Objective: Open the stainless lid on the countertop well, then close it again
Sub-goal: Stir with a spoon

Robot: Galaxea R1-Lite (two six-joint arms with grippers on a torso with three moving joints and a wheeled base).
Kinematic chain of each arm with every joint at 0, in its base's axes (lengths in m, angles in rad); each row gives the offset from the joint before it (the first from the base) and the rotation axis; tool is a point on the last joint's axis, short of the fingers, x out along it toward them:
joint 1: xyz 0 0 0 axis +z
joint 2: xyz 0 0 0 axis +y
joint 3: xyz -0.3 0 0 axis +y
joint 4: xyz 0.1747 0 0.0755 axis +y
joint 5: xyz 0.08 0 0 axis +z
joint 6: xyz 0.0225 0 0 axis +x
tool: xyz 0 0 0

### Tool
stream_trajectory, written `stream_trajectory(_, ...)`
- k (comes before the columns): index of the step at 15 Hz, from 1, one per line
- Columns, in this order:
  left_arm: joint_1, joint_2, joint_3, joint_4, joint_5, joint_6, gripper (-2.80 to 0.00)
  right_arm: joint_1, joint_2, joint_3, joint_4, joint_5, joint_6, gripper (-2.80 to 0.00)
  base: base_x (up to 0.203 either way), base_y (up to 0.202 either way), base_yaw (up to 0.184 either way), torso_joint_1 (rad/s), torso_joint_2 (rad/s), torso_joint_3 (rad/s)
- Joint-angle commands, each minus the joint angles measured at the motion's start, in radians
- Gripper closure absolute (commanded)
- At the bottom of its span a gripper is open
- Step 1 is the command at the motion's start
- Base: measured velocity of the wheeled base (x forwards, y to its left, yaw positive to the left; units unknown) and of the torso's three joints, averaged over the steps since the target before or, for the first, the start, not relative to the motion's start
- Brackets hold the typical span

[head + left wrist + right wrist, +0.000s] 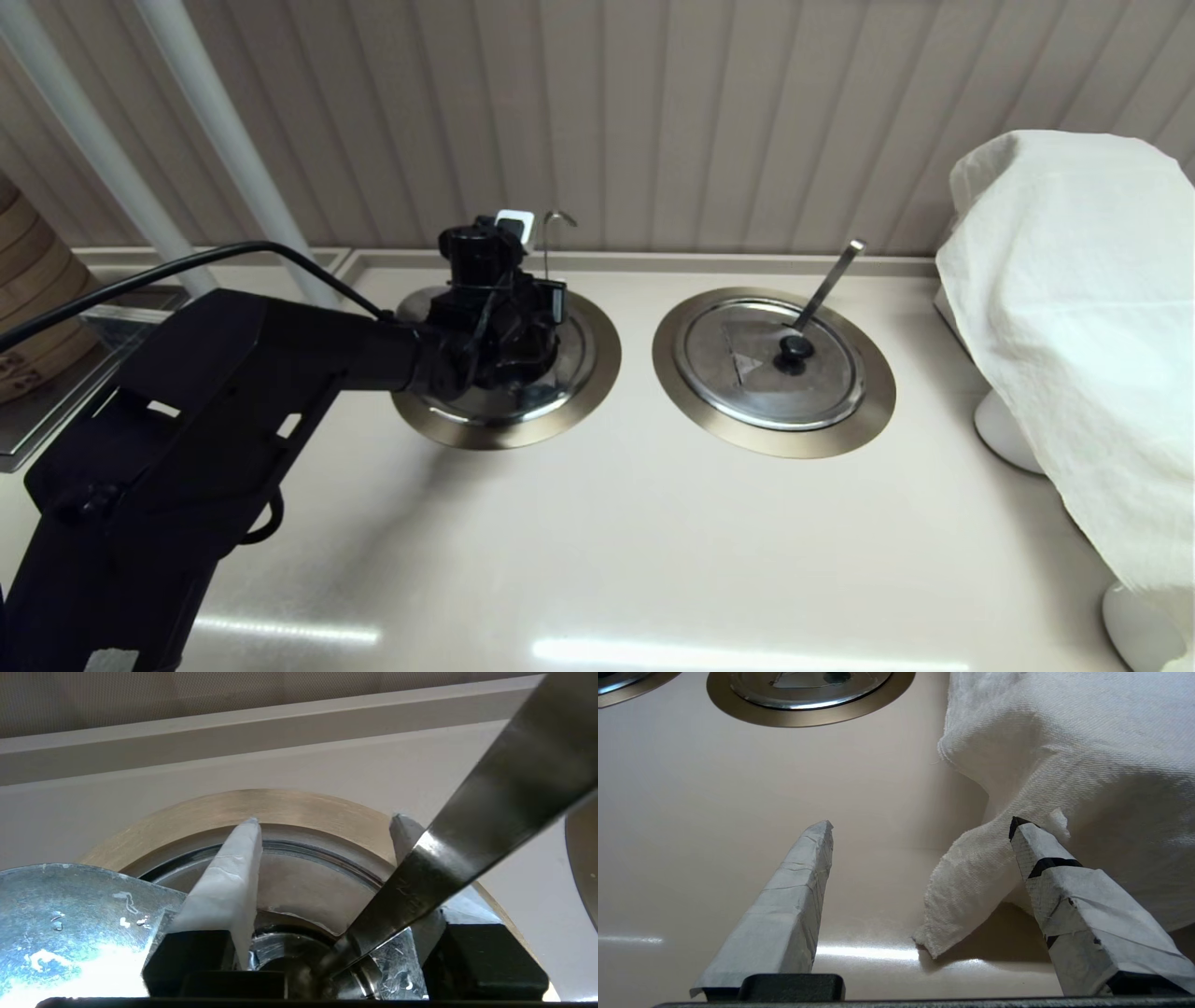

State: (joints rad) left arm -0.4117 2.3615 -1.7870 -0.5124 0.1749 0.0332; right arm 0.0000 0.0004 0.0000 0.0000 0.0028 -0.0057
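The stainless lid (495, 403) is at the left countertop well, whose bronze flange (523, 435) rings it. A hook-ended utensil handle (557, 220) rises behind it. My left gripper (518, 359) reaches down onto the lid's centre, hiding the knob in the head view. In the left wrist view the taped fingers (233, 877) straddle the dark knob (280, 975), with the left gripper (324, 821) half open around it. The shiny lid (70, 924) lies close below, and flange (280, 807) and well wall (299, 884) show beyond. The utensil handle (490, 826) crosses one finger. The right gripper (920, 823) is open above the counter.
The twin lid (747, 369) with a black knob (795, 348) and a flat bar handle (831, 275) fills the right well. A white cloth (1074, 308) drapes something at far right, and its corner (971, 882) hangs between my right fingers. Bamboo steamers (28, 289) stand far left.
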Motion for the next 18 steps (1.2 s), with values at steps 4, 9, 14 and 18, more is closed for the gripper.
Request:
stream_trajectory(4,-0.009,-0.004,0.003,-0.005,0.003,-0.003,-2.8,0.0,0.0,0.0,0.0,0.0,0.0,-2.8,0.0,0.0,0.0,0.0,0.0,0.0)
stream_trajectory(9,-0.009,-0.041,0.055,-0.005,0.0,-0.007,-2.8,0.0,0.0,0.0,0.0,0.0,0.0,-2.8,0.0,0.0,0.0,0.0,0.0,0.0)
stream_trajectory(14,-0.009,-0.142,0.165,-0.003,-0.074,-0.013,-2.8,0.0,0.0,0.0,0.0,0.0,0.0,-2.8,0.0,0.0,0.0,0.0,0.0,0.0)
stream_trajectory(18,-0.02,-0.213,0.248,-0.001,-0.151,-0.011,-2.8,0.0,0.0,0.0,0.0,0.0,0.0,-2.8,0.0,0.0,0.0,0.0,0.0,0.0)
